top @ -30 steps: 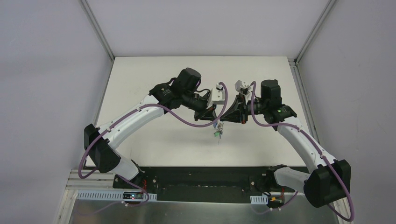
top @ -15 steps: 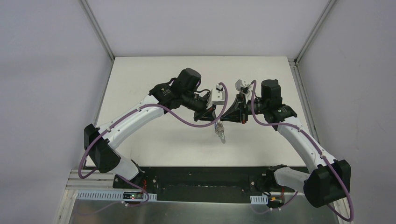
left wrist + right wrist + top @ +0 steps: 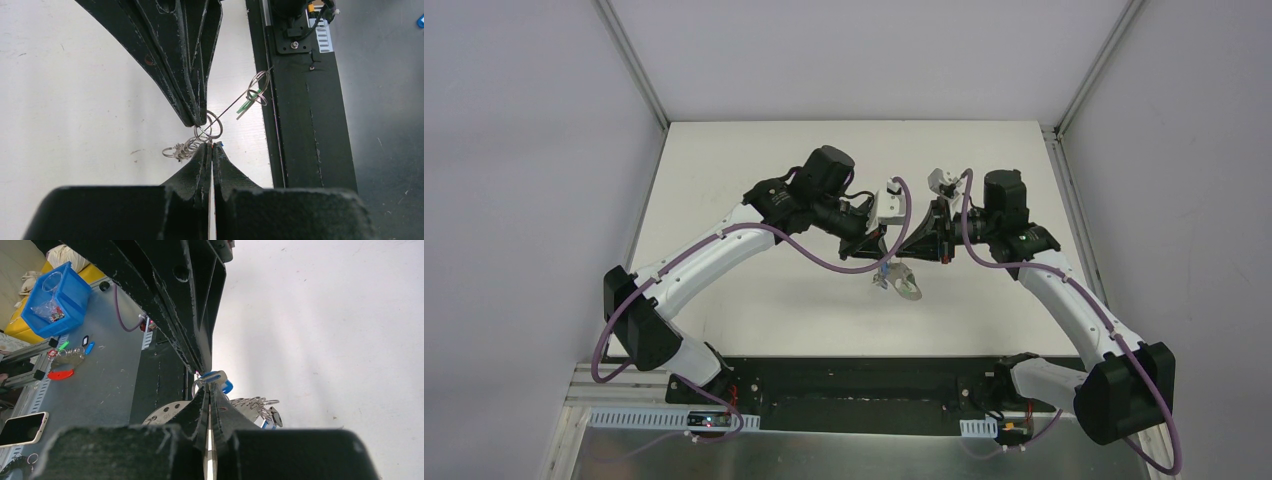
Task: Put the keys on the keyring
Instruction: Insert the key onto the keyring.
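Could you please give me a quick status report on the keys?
Left claw and right claw both shut, tips meeting on the keyring, mid-air. Green key dangles from it; blue key at the tips. No obstruction seen.

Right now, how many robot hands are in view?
2. The left hand and the right hand meet tip to tip above the middle of the table, both shut, with the keyring dangling just below them.
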